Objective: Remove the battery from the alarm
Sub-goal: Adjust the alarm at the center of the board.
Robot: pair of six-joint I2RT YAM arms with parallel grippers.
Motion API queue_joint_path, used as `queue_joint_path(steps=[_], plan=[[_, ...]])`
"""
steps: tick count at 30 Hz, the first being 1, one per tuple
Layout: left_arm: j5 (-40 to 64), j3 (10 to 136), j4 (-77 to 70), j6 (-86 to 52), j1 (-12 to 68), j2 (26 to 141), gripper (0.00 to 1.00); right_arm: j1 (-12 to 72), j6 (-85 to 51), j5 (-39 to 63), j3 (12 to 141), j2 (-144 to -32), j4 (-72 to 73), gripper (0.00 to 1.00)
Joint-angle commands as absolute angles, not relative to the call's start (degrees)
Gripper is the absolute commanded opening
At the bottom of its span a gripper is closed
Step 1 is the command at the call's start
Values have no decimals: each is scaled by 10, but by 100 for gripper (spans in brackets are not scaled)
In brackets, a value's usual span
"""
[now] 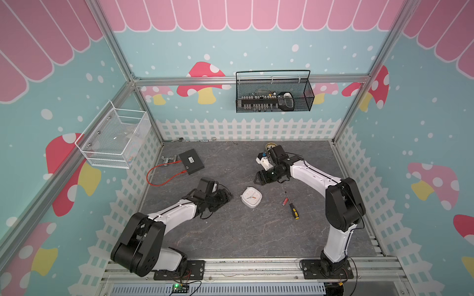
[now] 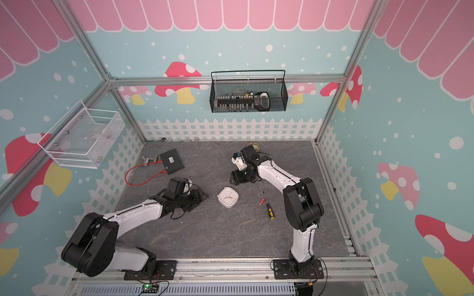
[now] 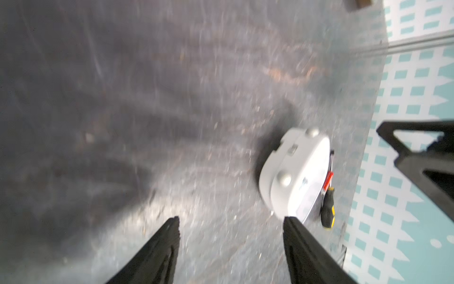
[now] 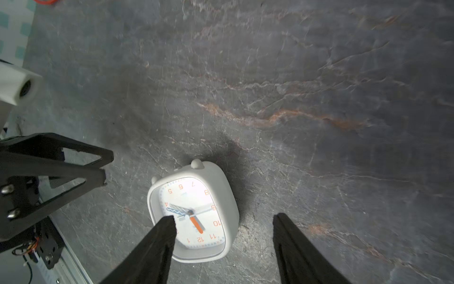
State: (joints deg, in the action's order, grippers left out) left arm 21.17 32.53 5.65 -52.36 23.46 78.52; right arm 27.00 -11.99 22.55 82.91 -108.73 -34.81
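**Figure.** The alarm (image 1: 251,196) is lying face up near the middle of the bench (image 1: 230,238), with its back turned down and hidden. The battery (image 1: 284,201) is lying out on the bench to the alarm's right, apart from it and just beside the shaft of the screwdriver (image 1: 294,212). The left jaws are standing released and empty, low near the alarm's left edge. The right jaws are hanging released and empty behind the alarm, not touching it. Bare bench is lying open between the alarm and the near rail. A black box (image 1: 191,161) with a red cable (image 1: 159,179) is sitting toward the far left corner. A brass-coloured dish (image 1: 269,146) is showing only partly behind the right arm. In the blurred left wrist view the battery is peeking out from behind the alarm. The contents of the black mesh basket (image 1: 306,102) on the back wall are proving too small to make out
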Motion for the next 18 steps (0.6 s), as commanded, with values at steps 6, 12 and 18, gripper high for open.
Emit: queue_joint_path(steps=[6, 12, 18], plan=[[243, 310, -32, -633, 289, 766, 70, 272, -58, 291, 840, -1117, -367, 68], [256, 325, -138, -678, 321, 847, 70, 272, -59, 306, 808, -1115, -352, 61], [273, 360, -208, -700, 340, 945, 68, 274, -71, 308, 770, -1109, -333, 57]])
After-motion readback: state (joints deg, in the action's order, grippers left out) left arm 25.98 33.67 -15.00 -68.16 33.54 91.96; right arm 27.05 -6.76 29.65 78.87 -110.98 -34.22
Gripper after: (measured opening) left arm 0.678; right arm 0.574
